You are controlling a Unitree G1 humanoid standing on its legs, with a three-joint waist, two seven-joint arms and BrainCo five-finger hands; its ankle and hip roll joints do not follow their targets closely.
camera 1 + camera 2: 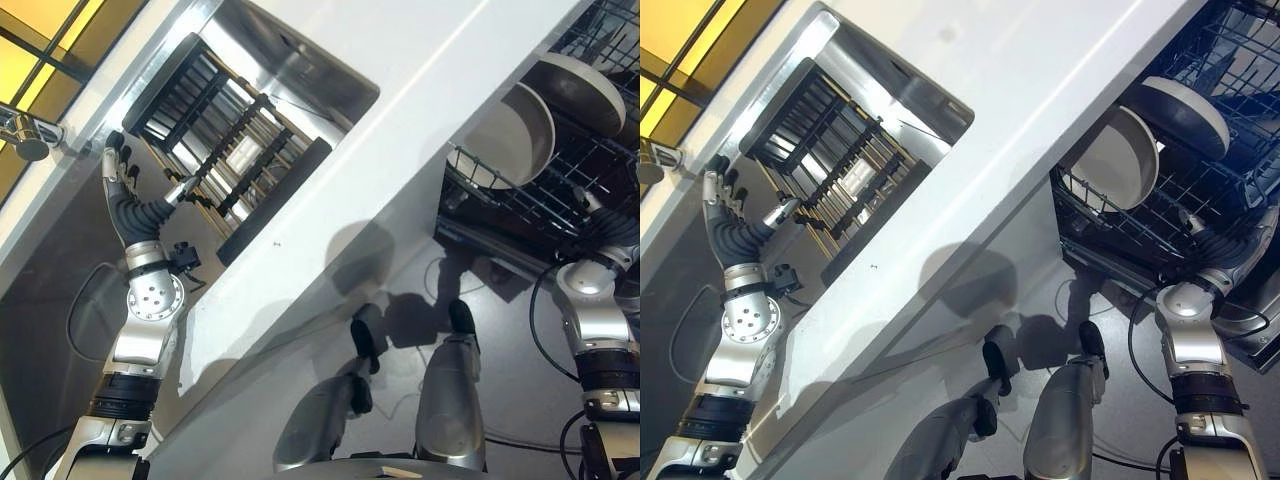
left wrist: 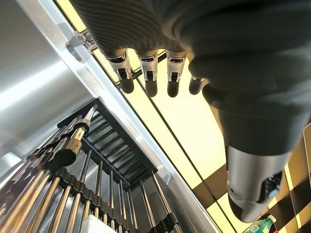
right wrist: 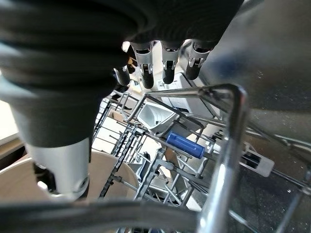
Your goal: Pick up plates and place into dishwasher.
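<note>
The two plates stand on edge in the dishwasher rack, leaning side by side between the wire tines, the second plate just behind the first. Treat them as stiff, glazed and brittle: they look slippery on the face, heavy enough to swing if you pinch only one spot, and apt to chip against the wires. If you need to reseat one, take it by the rim, thumb on one face and fingers on the other, and lift straight out of the tines instead of dragging it sideways.

Your right hand is at the near edge of that rack, fingers straight and relaxed in its wrist view, holding nothing, with the rack wires just past the fingertips.

Your left hand is raised over the sink, beside the drying rack of metal rods, fingers spread and empty. You can see no plate among those rods, so look the rack over before you reach in. A tap stands close to that hand.
</note>
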